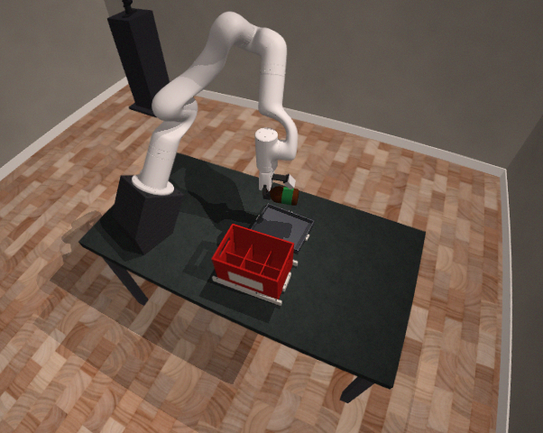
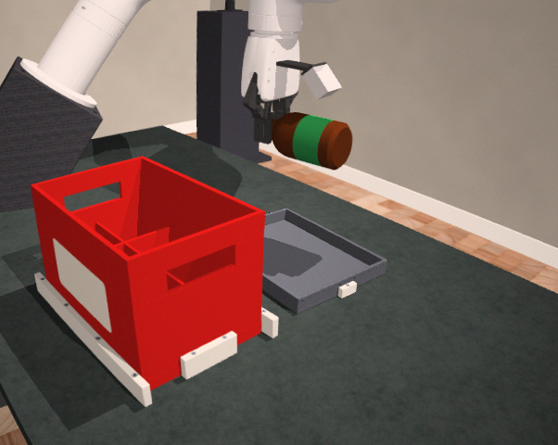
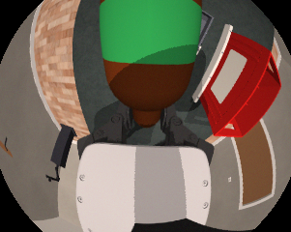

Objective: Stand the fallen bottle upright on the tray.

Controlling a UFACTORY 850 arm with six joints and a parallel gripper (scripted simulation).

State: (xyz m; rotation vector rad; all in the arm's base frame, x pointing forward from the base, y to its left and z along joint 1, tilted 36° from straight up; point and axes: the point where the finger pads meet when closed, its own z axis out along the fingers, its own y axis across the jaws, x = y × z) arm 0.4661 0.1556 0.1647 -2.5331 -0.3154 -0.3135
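Above the far edge of the tray, the tool [image 2: 268,116] hangs from the white arm [image 1: 262,69] pointing down, its dark fingers partly closed and clamped on the narrow neck of the brown bottle [image 2: 312,140]. The bottle is held in the air, lying close to horizontal, its neck at the tool and its flat base pointing away from the arm's pedestal. A green label band [image 2: 310,139] wraps the middle of its body. In the wrist view the bottle [image 3: 151,45] fills the space ahead of the fingers, the neck pinched between them and the green band beyond.

A small white camera block [image 2: 322,80] juts out on a dark bracket just above the bottle.

Below and slightly nearer the exterior camera, the shallow grey tray [image 2: 365,253] lies flat on the dark surface [image 2: 413,335], with a small white stop [image 2: 347,289] against its near wall. The bottle touches neither tray nor surface.

Just beside the tray stands the red crate [image 2: 145,287] with inner dividers, hand slots and a pale panel on one side, seated between white stops [image 2: 209,353] and a long white rail [image 2: 92,339].

The arm's dark pedestal [image 1: 141,214] sits on the surface's far-left corner, and a tall dark column [image 1: 139,56] stands on the wood floor behind.
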